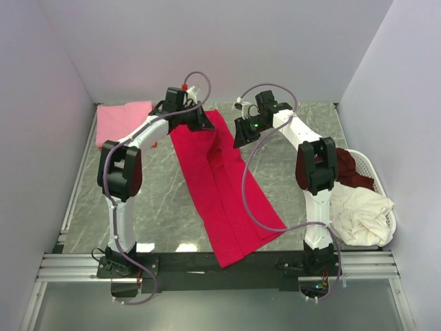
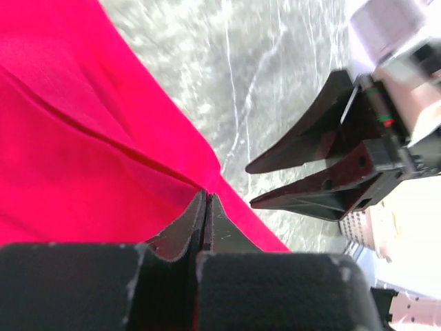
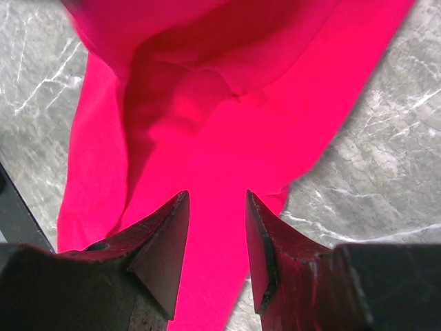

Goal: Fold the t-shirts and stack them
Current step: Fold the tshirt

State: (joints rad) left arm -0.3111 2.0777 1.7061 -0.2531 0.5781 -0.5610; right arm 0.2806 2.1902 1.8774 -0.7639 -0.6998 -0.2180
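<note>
A crimson red t-shirt [image 1: 220, 186] lies folded lengthwise as a long strip, running from the back middle of the table to its front edge. My left gripper [image 1: 198, 124] is at the strip's far end. In the left wrist view its jaws [image 2: 205, 196] are shut on the shirt's edge [image 2: 83, 138], which bunches into a crease at the tips. My right gripper [image 1: 240, 138] hovers just right of it over the shirt's far right side. It is open [image 3: 217, 196], with only red cloth [image 3: 262, 117] below the gap. A pink t-shirt [image 1: 124, 118] lies folded at the back left.
A white oval basket [image 1: 377, 176] stands at the right edge and holds a cream shirt [image 1: 358, 214] and a maroon one [image 1: 348, 169]. The tabletop is grey marble [image 1: 158, 200], walled at the back and both sides. From the left wrist, the right gripper [image 2: 249, 186] shows close by.
</note>
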